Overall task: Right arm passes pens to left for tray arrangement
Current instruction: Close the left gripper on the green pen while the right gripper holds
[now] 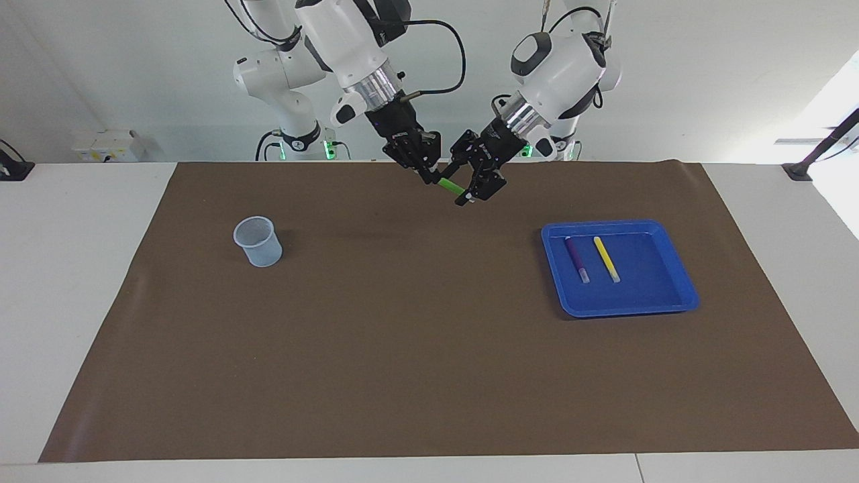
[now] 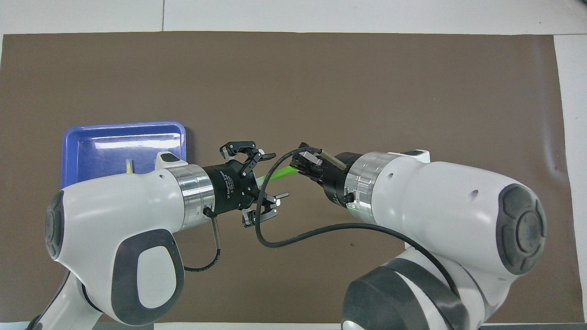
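Observation:
My right gripper [image 1: 429, 176] [image 2: 300, 169] is shut on one end of the green pen [image 1: 451, 186] [image 2: 280, 173] and holds it in the air over the middle of the mat. The pen's pale free end lies between the fingers of my left gripper [image 1: 464, 187] [image 2: 276, 176], which stand apart on either side of it, open. The blue tray [image 1: 627, 310] [image 2: 124, 124] sits toward the left arm's end of the table. A purple pen [image 1: 576, 258] and a yellow pen [image 1: 606, 259] lie side by side in it.
A small translucent cup [image 1: 258, 241] stands upright on the brown mat [image 1: 402, 349] toward the right arm's end; the right arm hides it in the overhead view. White tabletop borders the mat on all sides.

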`<state>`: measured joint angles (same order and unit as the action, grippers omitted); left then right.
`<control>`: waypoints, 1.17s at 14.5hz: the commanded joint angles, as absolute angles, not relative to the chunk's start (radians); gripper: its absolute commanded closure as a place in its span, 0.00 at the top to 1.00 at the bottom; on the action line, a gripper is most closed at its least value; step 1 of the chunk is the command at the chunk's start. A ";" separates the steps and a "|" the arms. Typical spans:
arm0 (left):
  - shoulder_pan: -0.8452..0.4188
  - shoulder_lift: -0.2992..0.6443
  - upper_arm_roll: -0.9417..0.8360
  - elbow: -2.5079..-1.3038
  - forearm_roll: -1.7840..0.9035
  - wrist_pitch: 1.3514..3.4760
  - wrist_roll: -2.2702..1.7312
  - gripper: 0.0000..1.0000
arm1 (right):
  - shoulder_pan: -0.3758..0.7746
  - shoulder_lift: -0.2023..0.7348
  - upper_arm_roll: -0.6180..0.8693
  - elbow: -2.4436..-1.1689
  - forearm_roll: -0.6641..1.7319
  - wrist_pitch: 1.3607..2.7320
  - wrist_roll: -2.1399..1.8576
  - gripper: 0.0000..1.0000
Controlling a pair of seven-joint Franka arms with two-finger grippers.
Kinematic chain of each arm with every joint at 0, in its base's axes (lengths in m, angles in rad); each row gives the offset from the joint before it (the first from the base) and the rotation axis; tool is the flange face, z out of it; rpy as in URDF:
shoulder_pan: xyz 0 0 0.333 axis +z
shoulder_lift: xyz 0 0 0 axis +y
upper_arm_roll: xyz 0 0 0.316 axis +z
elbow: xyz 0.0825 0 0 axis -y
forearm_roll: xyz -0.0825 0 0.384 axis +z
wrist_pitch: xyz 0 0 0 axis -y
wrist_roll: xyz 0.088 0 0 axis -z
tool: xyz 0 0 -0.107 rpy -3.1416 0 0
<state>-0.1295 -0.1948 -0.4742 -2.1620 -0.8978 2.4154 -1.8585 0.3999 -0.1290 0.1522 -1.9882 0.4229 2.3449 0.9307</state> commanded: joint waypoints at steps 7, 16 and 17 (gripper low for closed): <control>-0.135 -0.216 -0.460 -2.183 -0.927 2.424 -1.807 0.00 | 0.393 -0.152 0.152 -2.017 0.445 2.368 0.899 0.00; -0.133 -0.215 -0.459 -2.180 -0.925 2.425 -1.772 0.00 | 0.387 -0.150 0.150 -2.010 0.445 2.349 0.900 1.00; -0.130 -0.215 -0.459 -2.180 -0.925 2.425 -1.770 0.00 | 0.373 -0.149 0.147 -2.005 0.443 2.320 0.899 1.00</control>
<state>-0.1277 -0.1954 -0.4693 -2.1620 -0.9005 2.4165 -1.7960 0.3973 -0.1304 0.1462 -1.9899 0.4229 2.3438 0.9268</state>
